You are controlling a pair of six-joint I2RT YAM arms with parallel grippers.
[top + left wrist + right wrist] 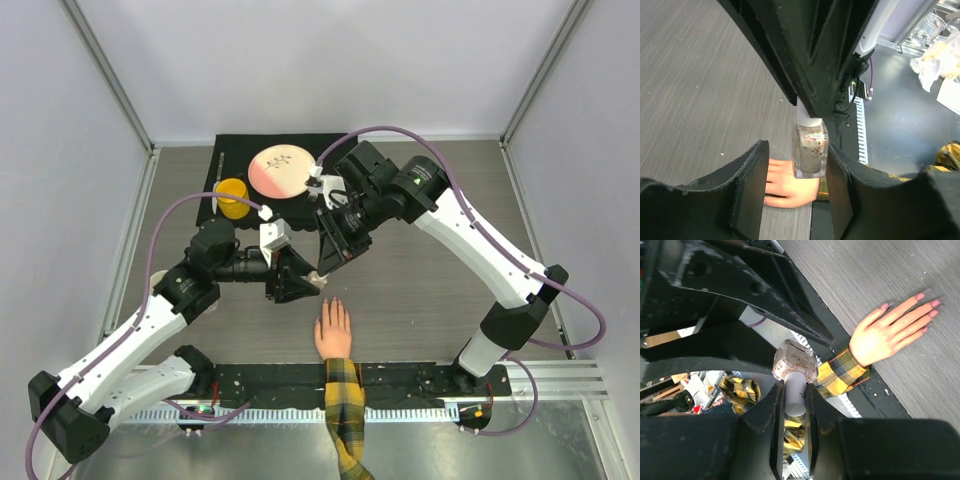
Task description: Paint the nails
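Risk to the bottle: the small clear glass bottle (810, 152) of speckled polish hangs in the air by its top alone. If that pinch slips, it would likely fall onto the grey wood-grain table (420, 300) or the fingers below.
Risk on closing: the glass sits against one of the left fingers (840, 200), with a clear gap to the other. Closing from there may shove the bottle sideways and cock it in the other grip.
Risk on opening: unless the glass is clamped first, a twist of the white cap (795, 396) would just turn the whole bottle. A tilted open bottle could spill.
Risk at the nails (935, 303): they are long pinkish tips on the flesh-coloured hand (875, 340). That hand lies flat, fingers close together, below and on the near side of both grippers, in a yellow-and-black plaid sleeve (840, 371). They look unpainted, and a small aiming error would likely put polish on skin.
Right arm: it arches in from its base, wrist bent down over the centre.
Left arm: it is stretched low and forward, wrist aimed inward at the bottle.
Right gripper (795, 387): it is pinched tight on the white cap.
Left gripper (796, 145): its jaws stand apart around the glass and clamp nothing.
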